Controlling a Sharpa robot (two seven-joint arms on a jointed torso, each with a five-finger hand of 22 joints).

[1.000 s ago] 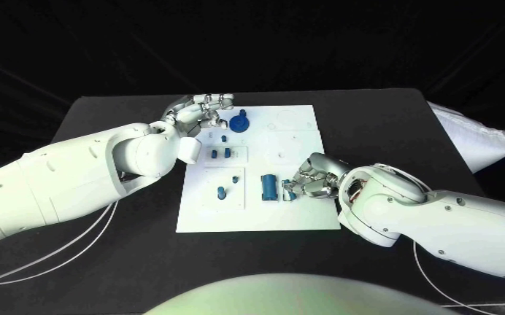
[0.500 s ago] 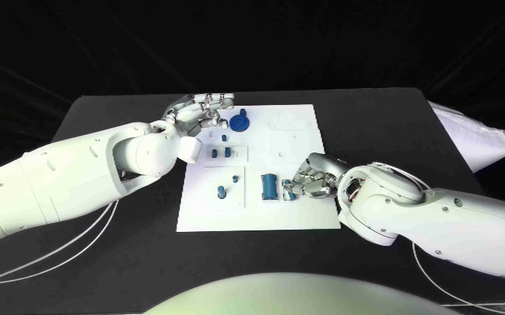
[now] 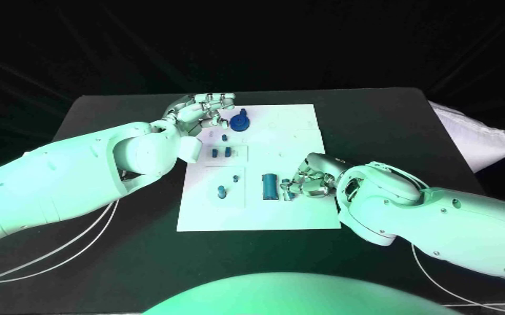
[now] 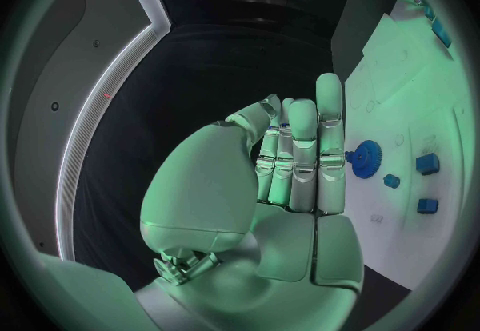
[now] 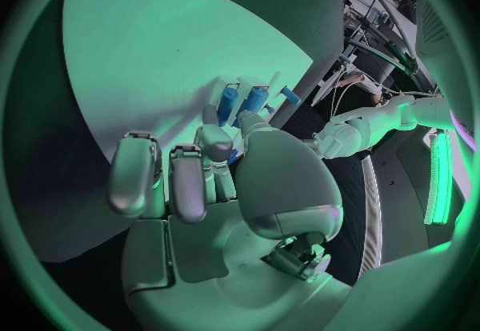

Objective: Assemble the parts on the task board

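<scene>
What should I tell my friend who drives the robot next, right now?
Left hand: at the task board's far left corner beside the blue gear, fingers together; whether it touches the gear is unclear.
Right hand: on the board by the blue cylinder, pinching a small blue part.
Done: cannot tell.
Left: small blue pieces lie on the board.

A robotics lab: black-draped table [image 3: 126, 118] and cabled equipment racks [image 5: 375, 35] behind.
</scene>
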